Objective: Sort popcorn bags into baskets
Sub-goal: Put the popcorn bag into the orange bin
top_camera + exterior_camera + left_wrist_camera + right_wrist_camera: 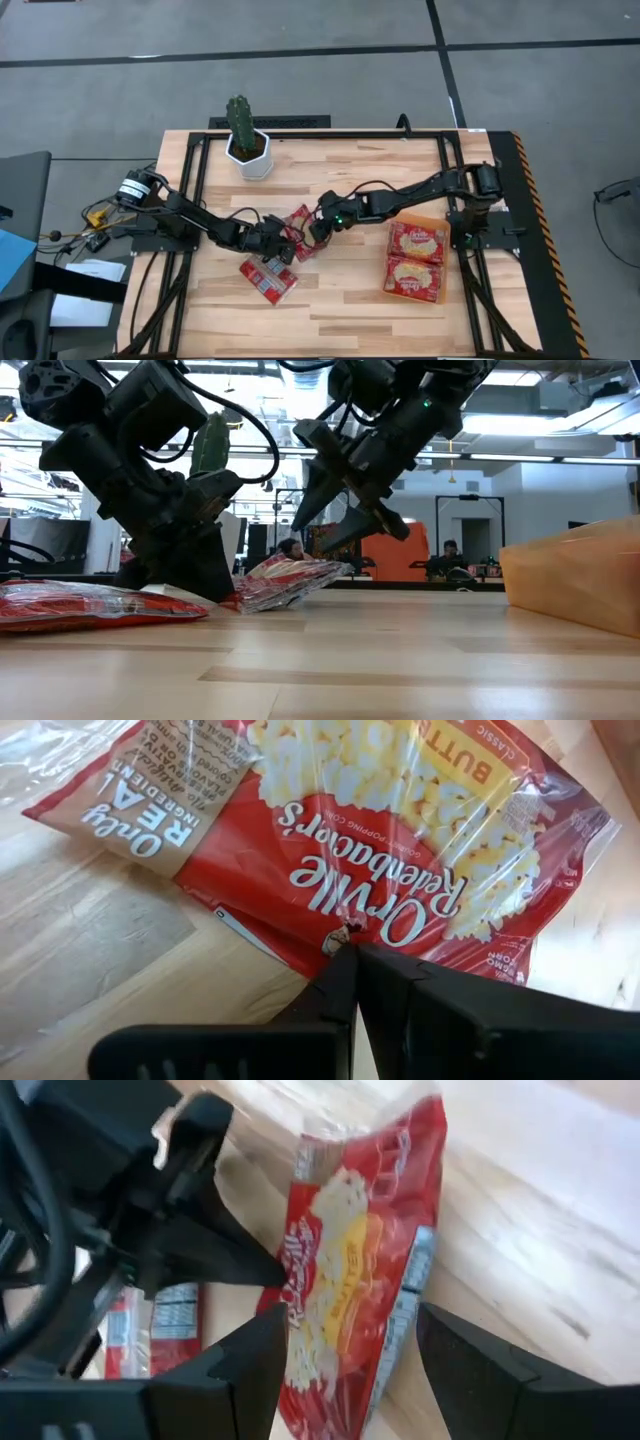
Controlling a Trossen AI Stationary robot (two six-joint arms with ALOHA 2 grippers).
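Nearest the front edge of the table (330, 320) lies one popcorn bag (268, 279), flat on the wood and untouched.

Just behind it, at the table's middle, the step in hand: a second popcorn bag (299, 232), red with a yellow centre, is being worked by both arms at once. The left gripper (279, 240) has its fingers together, pinched on that bag's edge — the left wrist view shows the closed tips meeting at the packet's red border (345, 935). The right gripper (318, 232) stands over the same bag from the other side, fingers well apart and straddling it, one finger (240, 1370) to each flank of the packet (360, 1280); no contact from that side can be confirmed. The low view shows the bag lifted at one end, the rest on the wood.

Farther right sits the orange basket (442, 262), already holding two bags (415, 260), well apart from the pair of grippers.

Judgement: a handover or assisted pick is under way. The next move calls for the right fingers to close on the bag, then the left to release, before carrying it across to the basket — a premature release risks dropping it.

At the far edge stands a cactus pot (249, 155), not involved.
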